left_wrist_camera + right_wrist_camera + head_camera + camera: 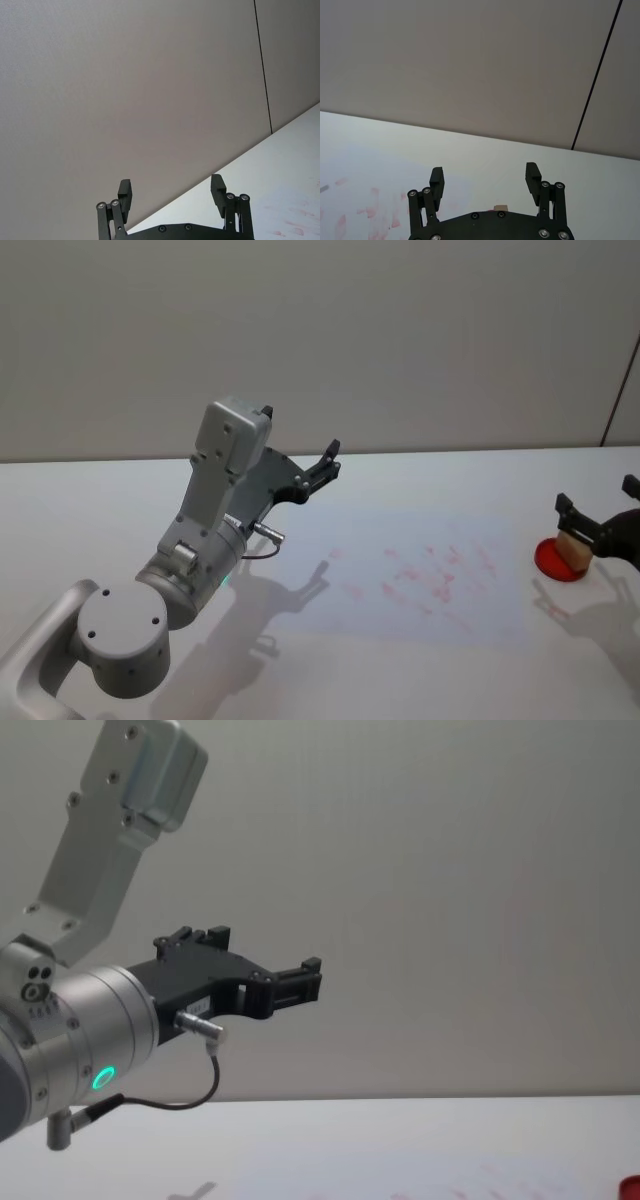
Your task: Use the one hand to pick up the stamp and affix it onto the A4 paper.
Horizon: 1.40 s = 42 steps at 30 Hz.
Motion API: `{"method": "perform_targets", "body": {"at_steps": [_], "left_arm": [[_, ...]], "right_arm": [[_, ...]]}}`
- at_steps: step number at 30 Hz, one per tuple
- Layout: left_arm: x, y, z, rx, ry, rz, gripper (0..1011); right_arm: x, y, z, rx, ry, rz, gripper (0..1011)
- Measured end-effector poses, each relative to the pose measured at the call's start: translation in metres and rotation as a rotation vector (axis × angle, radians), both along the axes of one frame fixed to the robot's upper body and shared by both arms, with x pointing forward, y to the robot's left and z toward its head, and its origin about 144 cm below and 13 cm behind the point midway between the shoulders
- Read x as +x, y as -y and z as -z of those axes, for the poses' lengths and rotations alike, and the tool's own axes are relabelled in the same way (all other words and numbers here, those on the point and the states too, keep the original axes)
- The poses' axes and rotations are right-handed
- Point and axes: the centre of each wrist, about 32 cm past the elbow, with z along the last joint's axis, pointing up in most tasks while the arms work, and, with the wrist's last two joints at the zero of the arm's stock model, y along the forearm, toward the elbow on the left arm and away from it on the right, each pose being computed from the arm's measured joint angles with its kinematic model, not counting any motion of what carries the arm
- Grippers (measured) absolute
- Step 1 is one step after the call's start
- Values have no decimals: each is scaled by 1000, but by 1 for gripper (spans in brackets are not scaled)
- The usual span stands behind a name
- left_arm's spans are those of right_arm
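Spanning the middle of the white table (100, 520), the A4 paper (470, 625) lies flat. The left gripper (332, 458) is parked raised to its left, fingers spread and empty. The step in hand is judged to be the pickup: the right gripper (596, 502), fingers released, is still nearing the stamp (573, 550), which stands on a red pad (545, 558) just right of the paper. The next move calls for lowering the open fingers around the stamp, closing squarely on its sides, lifting clear, and carrying it left over the sheet.

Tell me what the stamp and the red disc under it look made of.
Stamp near the open right pincer: matte tan block, probably wood; grain too small to tell. Red disc: flat, evenly coloured, perhaps plastic or an ink pad. Left pincer idle, raised.
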Motion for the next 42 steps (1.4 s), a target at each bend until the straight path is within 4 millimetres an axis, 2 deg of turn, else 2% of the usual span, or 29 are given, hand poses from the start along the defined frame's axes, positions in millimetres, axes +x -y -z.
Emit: {"method": "perform_targets", "body": {"at_steps": [20, 42], "left_arm": [[0, 0, 0, 0, 0, 0, 1001], [0, 0, 0, 0, 0, 0, 1001]], "right_arm": [[8, 9, 22, -3, -89, 30, 1001], [19, 5, 30, -10, -139, 35, 1001]]}}
